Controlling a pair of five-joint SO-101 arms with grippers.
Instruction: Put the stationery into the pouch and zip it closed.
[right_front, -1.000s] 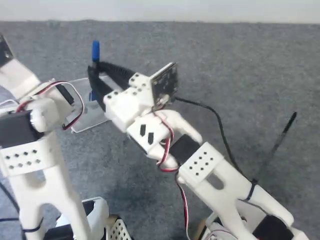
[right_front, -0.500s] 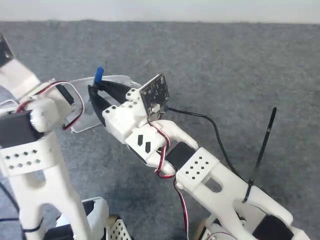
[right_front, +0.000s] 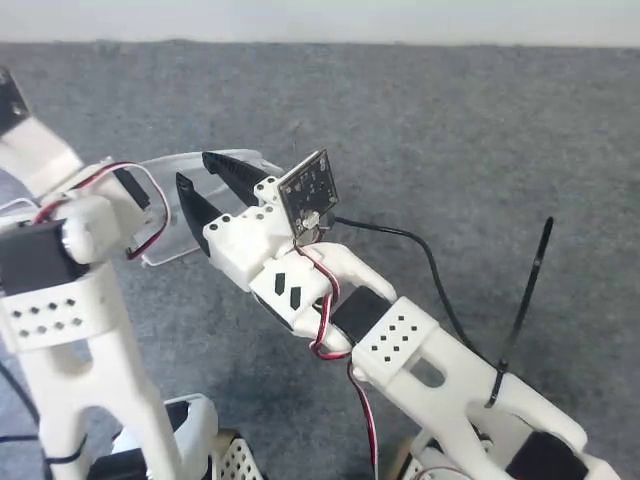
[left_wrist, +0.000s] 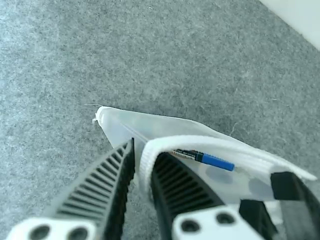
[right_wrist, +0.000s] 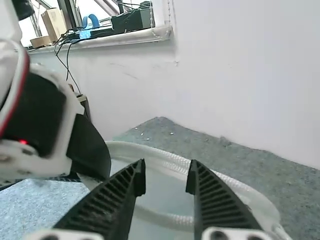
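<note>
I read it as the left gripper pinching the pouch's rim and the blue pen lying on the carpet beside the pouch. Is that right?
Not quite. The blue pen lies inside the pouch, not on the carpet beside it, as the left wrist view shows. The left gripper does pinch the pouch's rim.

A workroom or lab is suggested: grey carpet (right_front: 480, 120) is laid against a white wall (right_wrist: 240, 75), and a windowsill (right_wrist: 125, 36) (quite cluttered) is strewn with cables (right_wrist: 64, 60) and a box (right_wrist: 52, 22).
</note>
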